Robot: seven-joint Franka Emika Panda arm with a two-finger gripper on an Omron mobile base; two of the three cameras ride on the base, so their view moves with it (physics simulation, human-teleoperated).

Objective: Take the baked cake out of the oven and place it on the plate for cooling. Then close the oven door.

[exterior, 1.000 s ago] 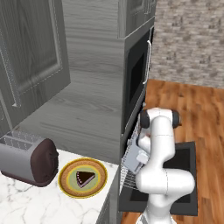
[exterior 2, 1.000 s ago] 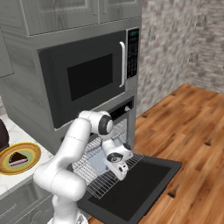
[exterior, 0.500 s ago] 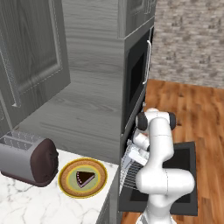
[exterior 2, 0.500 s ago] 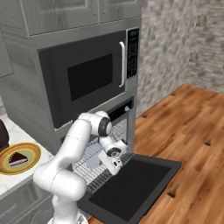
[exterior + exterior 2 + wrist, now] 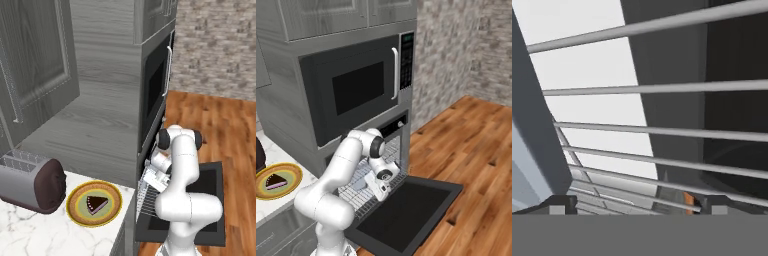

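Gripper (image 5: 384, 189), jaws released and empty, has moved in toward the oven, at the slid-back-in wire rack (image 5: 363, 187) mid-frame; baked cake (image 5: 96, 203) already plated, oven door (image 5: 406, 210) still open.

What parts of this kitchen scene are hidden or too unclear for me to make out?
- Oven interior: right base view, mostly blocked by the arm and rack.
- Door: left base view, the arm covers much of it; no handle can be made out.
- End effector: right base view, too small to judge its jaws.
- Hand view: rack bars up close; the small orange patch behind them cannot be identified.
- Toaster: left base view, cut off by the left edge.
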